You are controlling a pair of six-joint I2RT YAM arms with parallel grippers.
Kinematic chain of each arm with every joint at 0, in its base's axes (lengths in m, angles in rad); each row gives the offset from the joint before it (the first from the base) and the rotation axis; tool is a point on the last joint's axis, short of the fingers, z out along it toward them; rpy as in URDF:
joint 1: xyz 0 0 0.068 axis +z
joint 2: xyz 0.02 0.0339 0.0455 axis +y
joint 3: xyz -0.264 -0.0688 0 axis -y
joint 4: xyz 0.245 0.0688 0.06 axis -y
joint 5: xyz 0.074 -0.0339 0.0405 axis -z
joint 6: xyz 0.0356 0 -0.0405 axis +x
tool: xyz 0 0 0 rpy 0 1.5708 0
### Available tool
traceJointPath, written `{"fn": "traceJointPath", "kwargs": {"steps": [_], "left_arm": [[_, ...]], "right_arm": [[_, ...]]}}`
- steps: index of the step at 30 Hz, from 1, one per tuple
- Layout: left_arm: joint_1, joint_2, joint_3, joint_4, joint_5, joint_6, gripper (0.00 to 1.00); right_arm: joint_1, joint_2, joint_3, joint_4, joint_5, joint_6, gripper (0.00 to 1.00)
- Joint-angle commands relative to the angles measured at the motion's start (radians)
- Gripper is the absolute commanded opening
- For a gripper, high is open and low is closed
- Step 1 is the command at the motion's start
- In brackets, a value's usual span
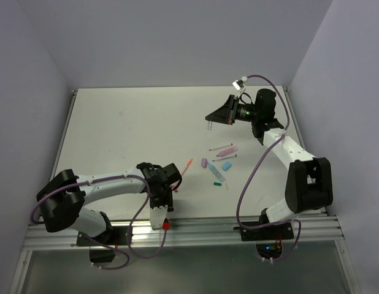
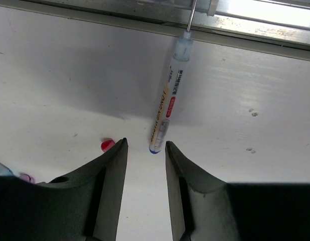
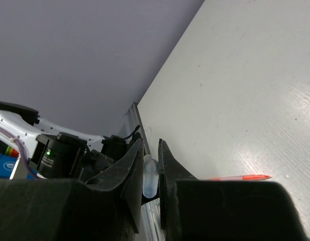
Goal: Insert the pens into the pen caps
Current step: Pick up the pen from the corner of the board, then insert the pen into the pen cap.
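Observation:
My left gripper (image 1: 159,204) (image 2: 146,145) points at the table's near edge, open, with nothing between its fingers. Just past its tips lies a whitish pen (image 2: 165,100) (image 1: 157,217), its blue end level with the fingertips and its thin tip toward the rail. A small red pen cap (image 2: 107,145) (image 1: 167,225) lies beside the left finger. My right gripper (image 1: 211,119) (image 3: 151,145) is raised at the back right, shut on a pale bluish pen cap (image 3: 150,178) (image 1: 209,126). More pens and caps lie mid-table: an orange-red pen (image 1: 187,165) (image 3: 240,177), a pink pen (image 1: 225,149), a lilac cap (image 1: 204,163) and a light blue cap (image 1: 226,165).
The metal rail (image 2: 245,22) (image 1: 195,229) runs along the near edge just beyond the whitish pen. A teal and blue pen (image 1: 217,176) lies among the middle cluster. Purple cables (image 1: 251,177) loop off both arms. Grey walls enclose the table on three sides.

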Motion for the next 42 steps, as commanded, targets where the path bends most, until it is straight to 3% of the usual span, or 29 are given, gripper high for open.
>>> {"fn": "traceJointPath", "kwargs": {"steps": [1, 9, 12, 15, 19, 24, 26, 27, 31, 33, 34, 36, 38, 39, 40, 41, 42], "left_arm": [[-0.005, -0.032, 0.014, -0.052, -0.011, 0.030, 0.42], [-0.003, 0.061, 0.019, -0.001, -0.014, 0.019, 0.42], [-0.003, 0.090, 0.011, 0.009, -0.017, 0.019, 0.37], [-0.003, 0.101, -0.006, 0.020, -0.006, 0.005, 0.28], [-0.005, 0.087, -0.041, 0.026, 0.018, -0.036, 0.05], [-0.006, 0.063, 0.047, -0.039, 0.138, -0.191, 0.00], [0.003, 0.078, 0.152, -0.139, 0.219, -0.375, 0.00], [0.019, 0.092, 0.288, -0.186, 0.359, -0.433, 0.00], [0.263, 0.204, 0.617, -0.400, 0.714, -0.874, 0.00], [0.366, 0.262, 0.716, -0.377, 0.787, -1.123, 0.00], [0.395, 0.273, 0.729, -0.373, 0.890, -1.297, 0.00], [0.467, 0.278, 0.711, -0.302, 1.009, -1.462, 0.00], [0.506, 0.227, 0.653, -0.171, 1.164, -1.678, 0.01], [0.526, 0.195, 0.564, 0.046, 1.177, -1.782, 0.00], [0.530, 0.155, 0.507, 0.219, 1.160, -2.067, 0.00], [0.533, 0.065, 0.444, 0.362, 1.107, -2.190, 0.00], [0.540, 0.020, 0.319, 0.661, 1.076, -2.315, 0.00]], "right_arm": [[-0.006, -0.024, 0.016, 0.022, -0.024, -0.012, 0.00], [-0.006, -0.021, 0.009, 0.020, -0.030, -0.023, 0.00], [-0.006, -0.019, 0.003, 0.020, -0.033, -0.027, 0.00], [-0.008, -0.019, 0.003, 0.020, -0.029, -0.032, 0.00], [-0.006, -0.005, -0.012, 0.019, -0.014, -0.043, 0.00], [-0.006, -0.007, -0.043, 0.011, 0.028, -0.084, 0.00], [-0.005, -0.021, -0.041, 0.002, 0.039, -0.101, 0.00], [-0.006, -0.025, -0.031, -0.006, 0.037, -0.124, 0.00], [-0.013, -0.048, -0.007, -0.050, 0.034, -0.155, 0.00], [-0.013, -0.056, 0.000, -0.043, 0.033, -0.103, 0.00], [-0.008, -0.059, 0.000, -0.037, 0.033, -0.086, 0.00], [0.016, -0.077, -0.020, 0.024, 0.048, -0.027, 0.00], [0.038, -0.071, -0.021, 0.069, 0.043, 0.037, 0.00], [0.059, -0.061, -0.014, 0.081, 0.043, 0.060, 0.00], [0.066, -0.059, -0.012, 0.095, 0.049, 0.083, 0.00], [0.069, -0.060, -0.012, 0.123, 0.063, 0.127, 0.00], [0.069, -0.059, -0.014, 0.137, 0.094, 0.149, 0.00]]}}
